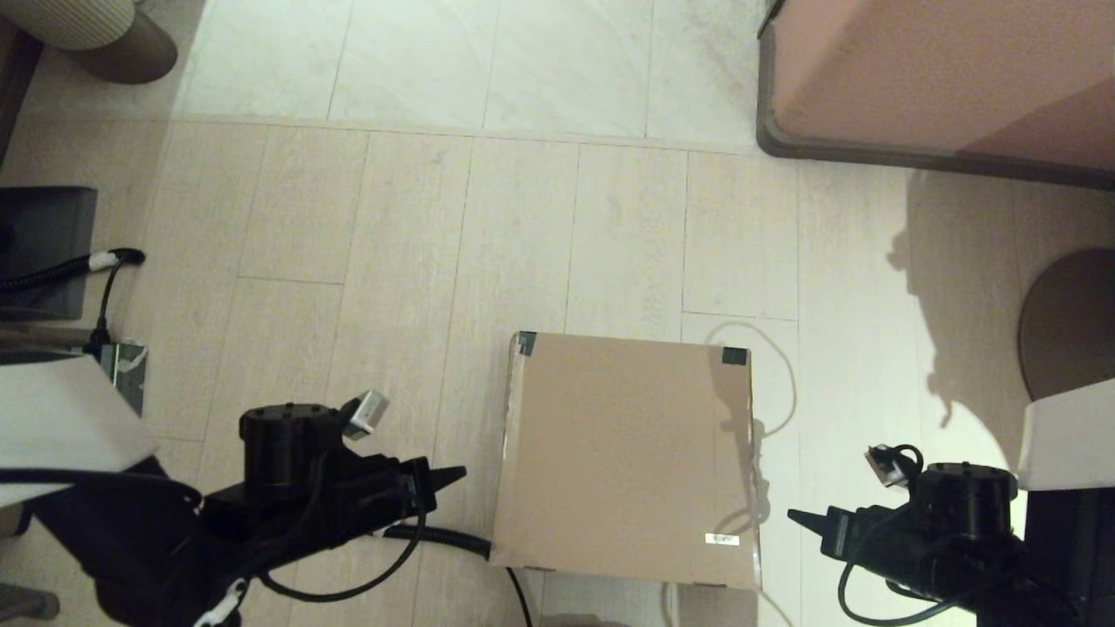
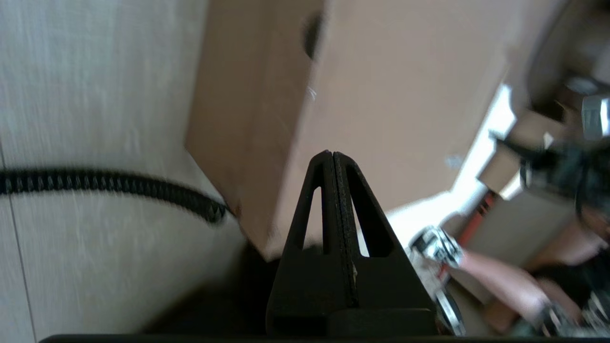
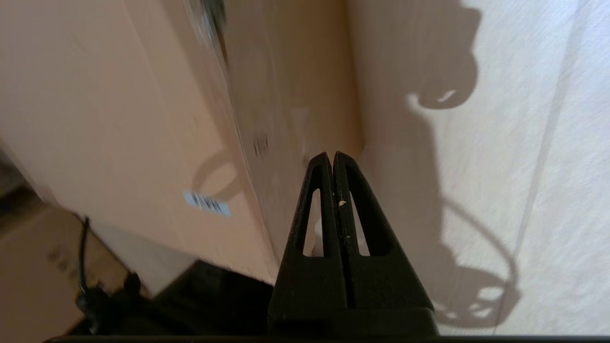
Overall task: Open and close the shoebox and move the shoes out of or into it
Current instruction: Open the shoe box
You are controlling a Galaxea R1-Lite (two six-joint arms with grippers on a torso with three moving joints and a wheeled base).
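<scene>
The shoebox (image 1: 623, 457) is plain brown cardboard, with dark tape (image 1: 734, 355) on its two far corners and a small white label sticker (image 1: 721, 540) near the right. Both grippers, left (image 1: 456, 475) and right (image 1: 794, 517), are black. The floor (image 1: 392, 261) is pale beige wood-grain planks, and the cabinet (image 1: 941, 70) far right is pinkish with a grey base.

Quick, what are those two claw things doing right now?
Left end effector: closed, holding nothing, beside the brown cardboard shoebox.
Right end effector: closed, holding nothing.

You've got one shoebox (image 1: 623, 457), lid down, two dark tape patches (image 1: 526, 343) on its far corners, one white label (image 1: 722, 540), and two hands: left hand (image 1: 460, 475), right hand (image 1: 793, 517).
</scene>
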